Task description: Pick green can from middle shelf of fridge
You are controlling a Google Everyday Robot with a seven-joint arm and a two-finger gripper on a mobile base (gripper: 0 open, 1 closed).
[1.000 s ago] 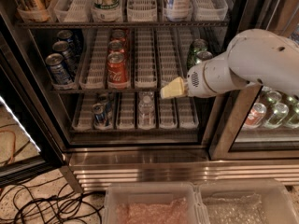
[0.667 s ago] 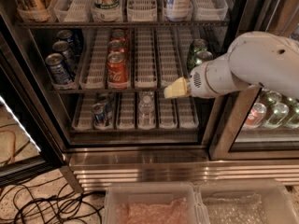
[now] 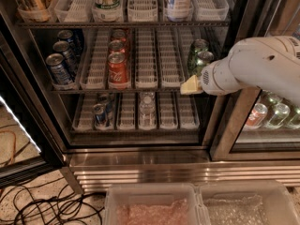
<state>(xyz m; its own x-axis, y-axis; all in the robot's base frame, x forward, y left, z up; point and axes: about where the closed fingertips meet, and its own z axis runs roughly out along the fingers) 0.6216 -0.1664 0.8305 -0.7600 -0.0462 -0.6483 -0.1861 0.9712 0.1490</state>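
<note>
Hovering: pincer (image 3: 191, 85) at middle shelf (image 3: 146, 64) front | green can (image 3: 203, 60) just upper-right

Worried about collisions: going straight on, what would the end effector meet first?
The end effector, at the right front of the middle shelf, is moving right: likely the green can, depth unclear.

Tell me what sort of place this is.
Likely an office pantry or shop: a glass-door display fridge, red cans in lane trays on the middle shelf, loose cables on the floor. The gripper sits at that shelf's front, near the green can.
</note>
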